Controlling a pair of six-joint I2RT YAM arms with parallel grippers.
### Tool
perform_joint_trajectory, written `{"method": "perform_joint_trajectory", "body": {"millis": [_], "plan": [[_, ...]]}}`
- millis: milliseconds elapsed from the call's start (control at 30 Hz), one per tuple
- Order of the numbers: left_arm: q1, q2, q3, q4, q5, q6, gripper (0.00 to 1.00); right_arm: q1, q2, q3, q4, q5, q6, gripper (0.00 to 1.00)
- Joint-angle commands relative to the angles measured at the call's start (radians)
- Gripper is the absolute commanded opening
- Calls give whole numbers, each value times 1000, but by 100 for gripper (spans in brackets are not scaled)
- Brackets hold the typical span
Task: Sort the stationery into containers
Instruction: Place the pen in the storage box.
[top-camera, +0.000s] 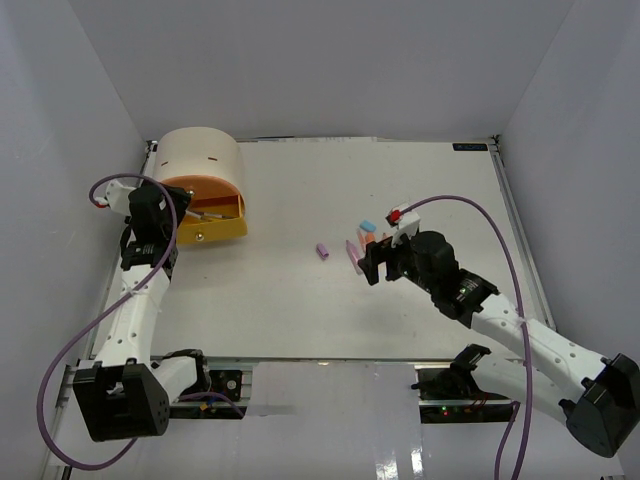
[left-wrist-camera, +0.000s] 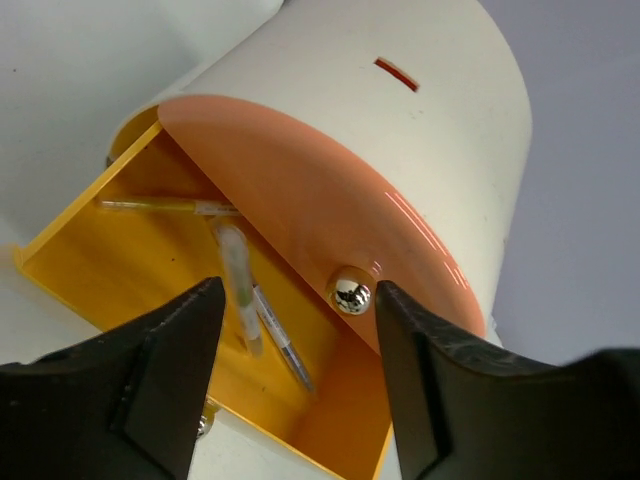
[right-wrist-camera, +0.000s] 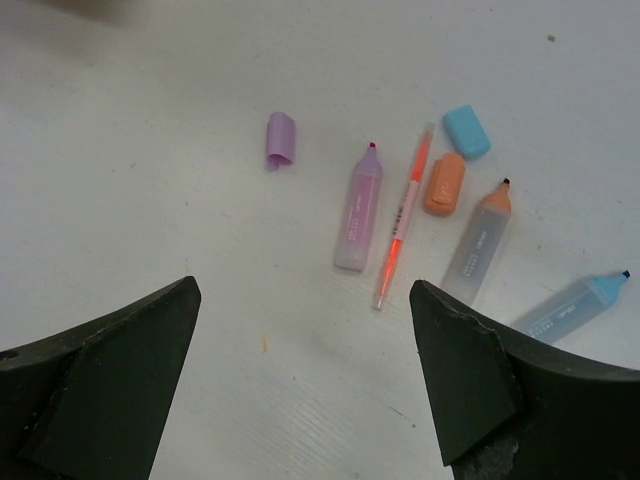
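- The left pincer (left-wrist-camera: 298, 305) hangs over the yellow drawer (left-wrist-camera: 90, 265), which is pulled out of the beige cabinet (left-wrist-camera: 420, 110) at the far left of the tabletop (top-camera: 300, 320). Its jaws stand moderately apart and grip nothing.
- In the left wrist view a pale pen (left-wrist-camera: 240, 290), blurred, shows in the gap between the fingers, down inside the drawer. A grey pen (left-wrist-camera: 282, 345) lies just beside it. A yellow-green pen (left-wrist-camera: 165, 206) lies along the back, partly under the peach-orange drawer front (left-wrist-camera: 300, 170).
- That front's round knob (left-wrist-camera: 351, 295) sits just beside the finger on the right of that view.
- The right pincer (right-wrist-camera: 303, 290) hovers above the tabletop near its middle, jaws wide and empty.
- Ahead of its gap lie a purple highlighter (right-wrist-camera: 358, 210) and a thin orange pen (right-wrist-camera: 402, 230), side by side and clear of both fingers.
- An orange cap (right-wrist-camera: 444, 184) touches the thin pen, and a blue cap (right-wrist-camera: 466, 131) lies just beyond it.
- An orange-tipped highlighter (right-wrist-camera: 477, 243) and a blue highlighter (right-wrist-camera: 570, 308) lie near the finger on the right of that view.
- A purple cap (right-wrist-camera: 281, 139) lies apart, farther out to the left.
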Motion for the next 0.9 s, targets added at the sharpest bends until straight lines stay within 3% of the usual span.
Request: {"method": "perform_joint_trajectory", "body": {"millis": [0, 200, 367, 633, 800, 867], "plan": [[22, 10, 3, 4, 8, 34, 74, 4, 41, 41, -59, 104, -2, 92], [45, 30, 60, -51, -5, 120, 96, 4, 148, 112, -165, 205, 33, 94], [50, 19, 118, -108, 7, 228, 98, -6, 251, 132, -177, 218, 70, 100], [50, -102, 141, -266, 271, 445, 98, -19, 422, 207, -183, 219, 76, 77], [26, -238, 11, -283, 419, 447, 98, -22, 544, 282, -185, 215, 71, 58], [1, -272, -12, -312, 442, 459, 98, -23, 599, 321, -183, 227, 70, 57]]}}
